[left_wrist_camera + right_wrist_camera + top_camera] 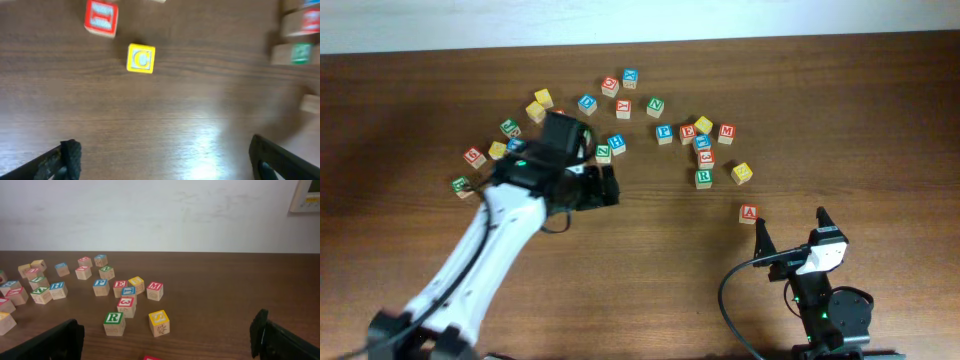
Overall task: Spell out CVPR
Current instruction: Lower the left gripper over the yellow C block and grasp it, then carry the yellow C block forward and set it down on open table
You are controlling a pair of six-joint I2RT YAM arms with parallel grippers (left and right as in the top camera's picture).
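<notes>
While hovering above the table [880, 120], spreads left gripper [165, 155] fingers wide, clamping nothing; looks down on yellow C block [140, 58], near a red block [101, 18]. Holds right gripper [165, 335] fingers wide apart, empty, well above the wood. Shows green R block [114, 323] near blue P block [100, 287], red 3 block [126, 305] just behind the R, loose among scattered letters.

- You're looking at a plain indoor room, a lab or an office by its look.
- A bare white wall [160, 215] runs across the top of the right wrist view, with a beige wall panel [306, 195] at upper right.
- A dark wood-grain table [650, 290] carries a loose black cable [721, 290] at the overhead's lower middle.
</notes>
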